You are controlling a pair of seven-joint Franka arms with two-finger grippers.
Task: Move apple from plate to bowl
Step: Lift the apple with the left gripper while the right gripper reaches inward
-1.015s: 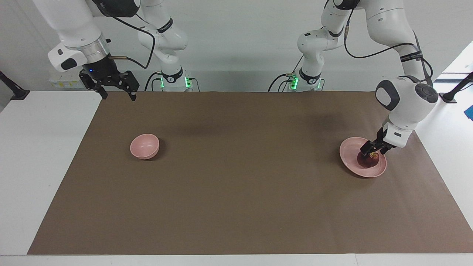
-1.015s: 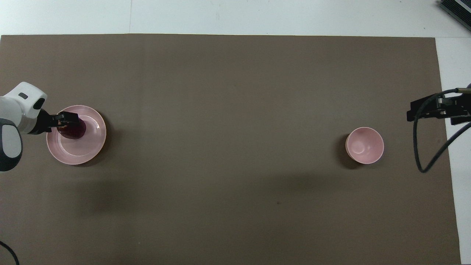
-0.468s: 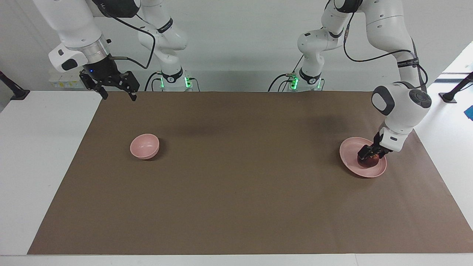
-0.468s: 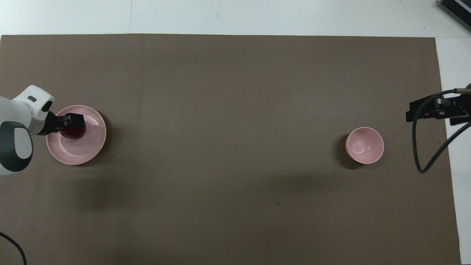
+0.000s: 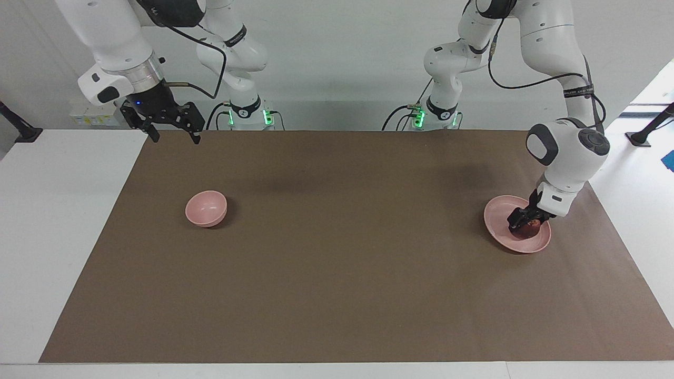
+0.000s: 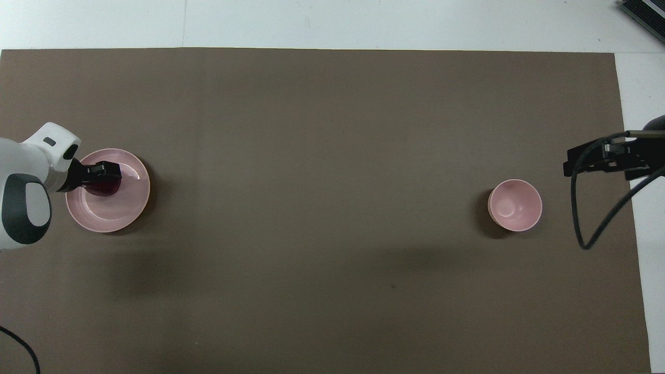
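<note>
The dark red apple (image 5: 528, 229) lies on the pale pink plate (image 5: 495, 210) at the left arm's end of the table. My left gripper (image 5: 525, 223) is down on the plate, set around the apple and hiding most of it. In the overhead view the apple (image 6: 106, 187) shows just under the left gripper (image 6: 106, 174) on the plate (image 6: 130, 202). The small pink bowl (image 5: 206, 208) stands empty toward the right arm's end and also shows in the overhead view (image 6: 515, 204). My right gripper (image 5: 172, 131) hangs open and empty, raised over the mat's edge at its own end (image 6: 597, 158).
A brown mat (image 5: 337, 263) covers most of the white table (image 5: 63, 210). A black cable (image 6: 587, 218) loops down from the right arm near the bowl.
My left gripper has sunk lower around the apple on the plate, and its arm has shifted a little. The right gripper has drifted slightly toward the table's middle. Apple, plate and bowl have not moved.
</note>
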